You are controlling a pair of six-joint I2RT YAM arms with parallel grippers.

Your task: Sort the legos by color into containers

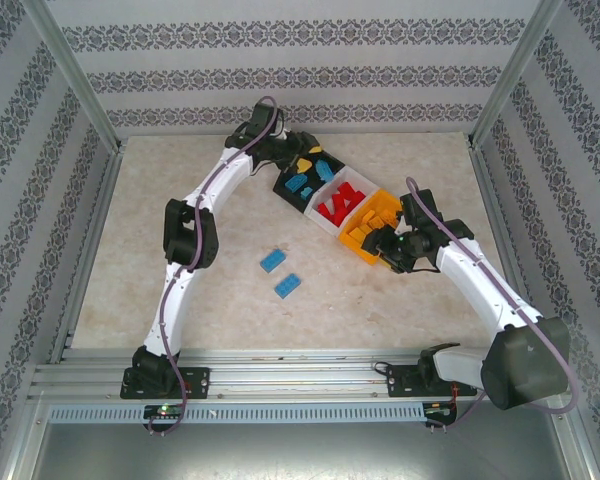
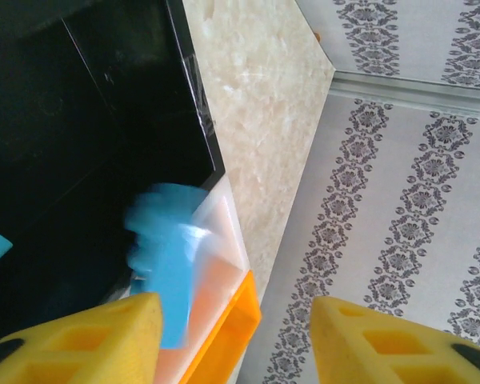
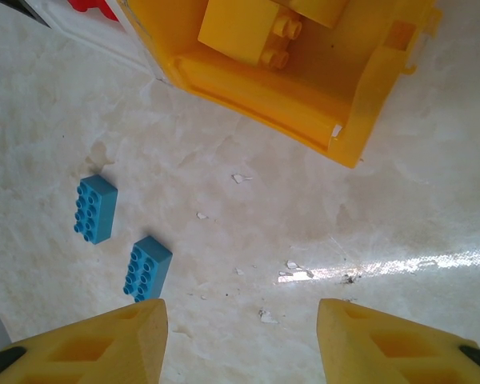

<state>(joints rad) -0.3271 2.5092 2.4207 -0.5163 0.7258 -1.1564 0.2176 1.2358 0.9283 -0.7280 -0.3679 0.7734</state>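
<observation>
Evidently L pincer (image 2: 236, 340) is spread over black bin (image 2: 104, 120) w/ a blurred blue brick (image 2: 164, 256) at its rim, prob. a drop as blues go there; R pincer (image 3: 240, 340), spread & empty, hangs by orange bin (image 3: 304, 88), two blues (image 3: 96, 210) lower left on surface (image 3: 304, 224).

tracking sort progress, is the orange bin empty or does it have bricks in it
Not empty. The orange bin holds orange bricks, visible inside it from above and in the right wrist view.
</observation>
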